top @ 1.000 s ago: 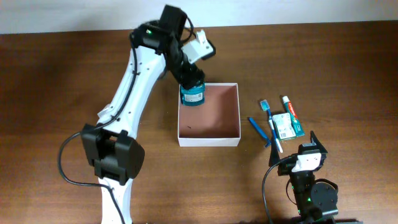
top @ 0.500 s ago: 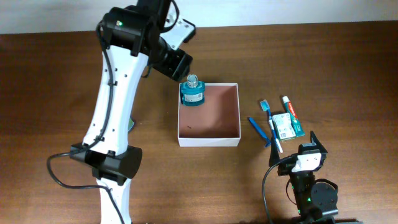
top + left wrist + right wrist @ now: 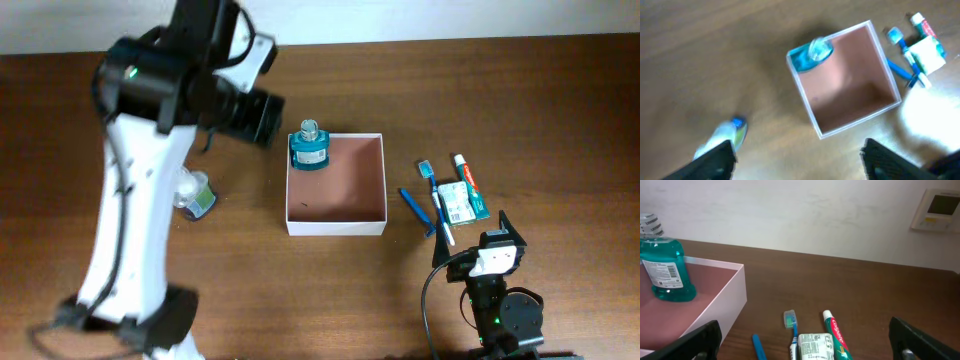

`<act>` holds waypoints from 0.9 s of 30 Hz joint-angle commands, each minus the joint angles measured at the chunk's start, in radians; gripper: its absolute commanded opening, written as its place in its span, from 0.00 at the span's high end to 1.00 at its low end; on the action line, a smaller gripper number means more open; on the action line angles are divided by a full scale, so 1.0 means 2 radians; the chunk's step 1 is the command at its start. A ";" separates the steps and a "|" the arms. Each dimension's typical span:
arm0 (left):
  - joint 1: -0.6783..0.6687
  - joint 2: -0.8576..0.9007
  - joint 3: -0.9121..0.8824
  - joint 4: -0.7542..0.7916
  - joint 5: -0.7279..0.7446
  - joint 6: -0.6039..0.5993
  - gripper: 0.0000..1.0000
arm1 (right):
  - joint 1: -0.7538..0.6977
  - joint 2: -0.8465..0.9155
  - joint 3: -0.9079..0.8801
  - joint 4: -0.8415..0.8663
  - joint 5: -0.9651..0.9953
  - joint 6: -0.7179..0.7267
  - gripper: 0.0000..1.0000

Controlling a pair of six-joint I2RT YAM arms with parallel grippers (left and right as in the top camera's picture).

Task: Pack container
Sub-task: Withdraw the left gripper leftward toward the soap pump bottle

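Container (image 3: 336, 184) near the middle of the wooden table (image 3: 560, 110), open side up, white walls, reddish-brown floor. Tucked into its far-left corner, upright: a teal mouthwash bottle (image 3: 309, 148) with a clear cap and a barcode label. Left gripper (image 3: 797, 162) raised above the table, beside that same corner on the left, well apart from the bottle; jaws spread wide, gripping nothing, with only tabletop and the box's near corner between the dark fingertips in the wrist view. On the table to the left of the container, lying on its side: a small clear bottle (image 3: 196, 193) with greenish contents. To the right of the container, grouped close together: a blue stick-like item (image 3: 414, 210), too small to name; a blue-and-white toothbrush (image 3: 437, 205); a small white-and-green carton (image 3: 461, 202); a toothpaste tube (image 3: 466, 174) with a white cap. Right gripper (image 3: 478, 243) low at the near edge of the table, just in front of those toiletries, facing them; jaws fully parted, empty.
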 commanded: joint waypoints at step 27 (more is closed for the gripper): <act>0.193 -0.248 -0.529 0.191 -0.019 -0.031 0.02 | -0.004 -0.004 -0.002 -0.004 0.004 -0.004 0.02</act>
